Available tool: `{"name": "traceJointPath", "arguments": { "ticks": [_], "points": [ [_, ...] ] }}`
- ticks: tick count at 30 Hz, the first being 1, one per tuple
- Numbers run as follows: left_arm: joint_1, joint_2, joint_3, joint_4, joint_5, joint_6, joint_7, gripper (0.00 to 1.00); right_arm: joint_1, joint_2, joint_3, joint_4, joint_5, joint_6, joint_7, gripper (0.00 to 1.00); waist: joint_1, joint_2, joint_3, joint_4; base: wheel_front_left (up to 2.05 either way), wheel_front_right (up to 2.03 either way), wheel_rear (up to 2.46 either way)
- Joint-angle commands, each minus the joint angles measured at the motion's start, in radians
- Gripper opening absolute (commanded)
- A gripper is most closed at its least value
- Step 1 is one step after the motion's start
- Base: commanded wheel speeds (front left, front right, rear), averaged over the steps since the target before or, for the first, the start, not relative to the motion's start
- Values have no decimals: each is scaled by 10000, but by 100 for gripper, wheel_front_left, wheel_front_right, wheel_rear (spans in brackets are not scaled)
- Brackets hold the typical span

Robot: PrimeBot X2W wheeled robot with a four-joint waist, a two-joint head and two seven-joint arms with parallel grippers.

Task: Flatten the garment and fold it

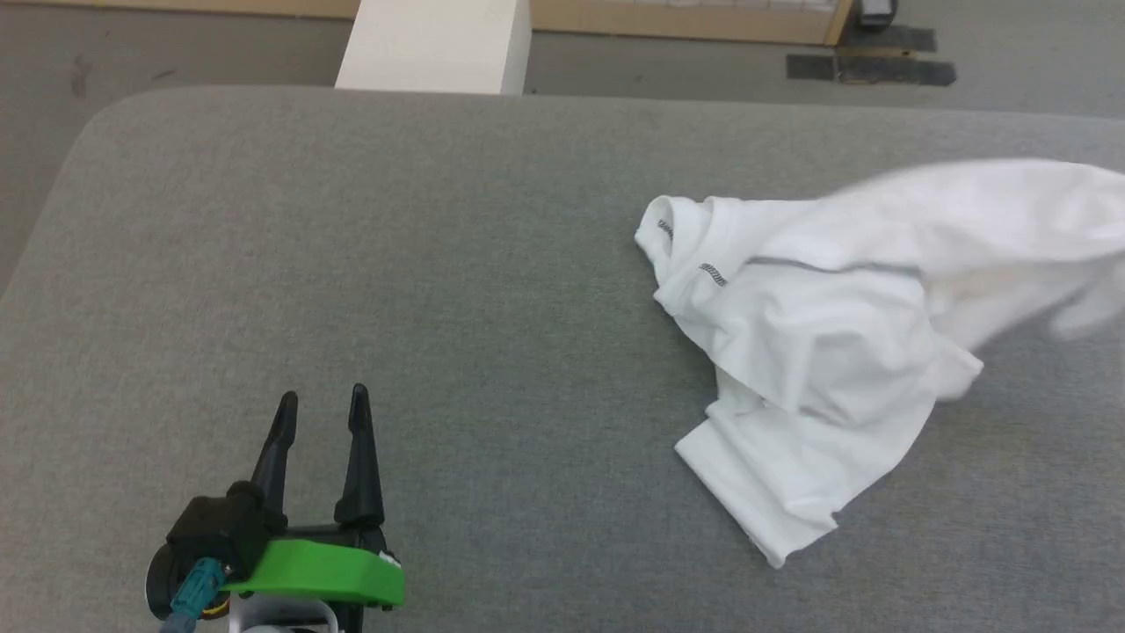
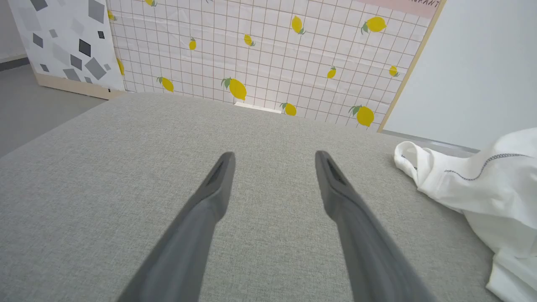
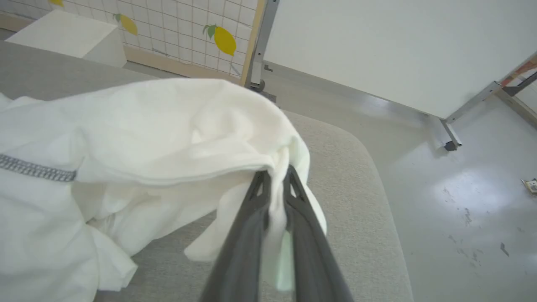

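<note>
Right wrist view: our right gripper [image 3: 276, 173] pinches white shirt [image 3: 147, 126] edge | left gripper [image 2: 275, 155] spread, idle | we advise pulling low, outward.

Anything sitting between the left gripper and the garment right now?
No. In the head view the stretch of grey padded table between the left gripper and the garment is bare; the left wrist view agrees.

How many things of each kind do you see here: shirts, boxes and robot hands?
Shirts: 1, the white garment
Boxes: 1, the white box
Robot hands: 2, the left hand open, the right hand shut on the garment
Total: 4
</note>
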Motion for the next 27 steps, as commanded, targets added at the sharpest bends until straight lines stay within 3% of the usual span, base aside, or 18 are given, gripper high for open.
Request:
{"name": "traceJointPath", "arguments": {
  "ticks": [1, 4, 5, 6, 7, 11, 15, 19, 27],
  "points": [
    [124, -80, 47, -1, 74, -93, -47, 100, 8, -189, -402, 35, -67, -17, 41, 0, 0, 0, -271, -273, 0, 0, 0],
    [103, -100, -52, 135, 189, -229, -47, 100, 693, -750, -1526, 901, -412, -17, -296, 0, 0, 0, -17, -137, 0, 0, 0],
    [75, -99, -58, 155, 201, -243, -47, 100, 777, -734, -1645, 1123, -460, -17, -424, 16, 0, 0, 48, -112, 0, 0, 0],
    [26, -85, -70, 194, 224, -261, -47, 100, 842, -647, -1836, 1480, -569, -17, -616, 95, 0, 0, 146, -80, 0, 0, 0],
    [-3, -79, -75, 211, 233, -270, -47, 100, 855, -585, -1913, 1665, -639, -17, -677, 100, 0, 0, 187, -65, 0, 0, 0],
    [-165, -66, -108, 304, 262, -309, -47, 100, 661, -80, -1862, 2404, -830, -17, -1232, 100, 0, 0, 338, -5, 0, 0, 0],
    [-234, -58, -120, 368, 287, -297, -47, 100, 232, 264, -1415, 2289, -516, -17, -1683, 100, 0, 0, 329, -53, 0, 0, 0],
    [-227, -78, -130, 371, 266, -283, -47, 100, 24, 525, -346, 1159, 358, -17, -1601, 100, 0, 0, 187, -155, 0, 0, 0],
    [-111, -146, -155, 333, 195, -239, -47, 100, 1339, 891, 2021, -2613, 1993, -17, 422, 100, 0, 0, 84, -246, 0, 0, 0]
  ]
}}
